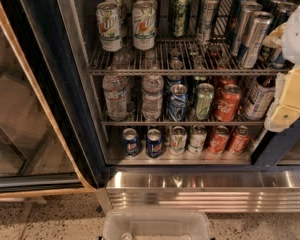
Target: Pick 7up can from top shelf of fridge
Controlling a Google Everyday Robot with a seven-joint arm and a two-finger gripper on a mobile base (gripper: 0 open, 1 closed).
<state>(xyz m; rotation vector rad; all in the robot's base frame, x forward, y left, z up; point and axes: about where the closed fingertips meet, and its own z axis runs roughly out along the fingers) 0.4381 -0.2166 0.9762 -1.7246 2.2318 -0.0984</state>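
Note:
The fridge (200, 189) stands with its glass door swung open to the left. The top shelf (190, 70) is a chrome wire rack holding several cans. The 7up can (109, 26), white-silver with a green logo, stands upright at the shelf's front left. A like white can with an orange-red patch (144, 25) stands just to its right. My gripper (289, 94), pale yellow and white, is at the right edge of the view, level with the top and middle shelves and far right of the 7up can. It holds nothing that I can see.
Dark and silver tall cans (252, 34) fill the right of the top shelf. Water bottles (115, 96) and cola cans (226, 103) stand on the middle rack, with more cans (153, 143) below. The open glass door (25, 109) is at the left. A clear plastic bin (156, 226) sits at the bottom.

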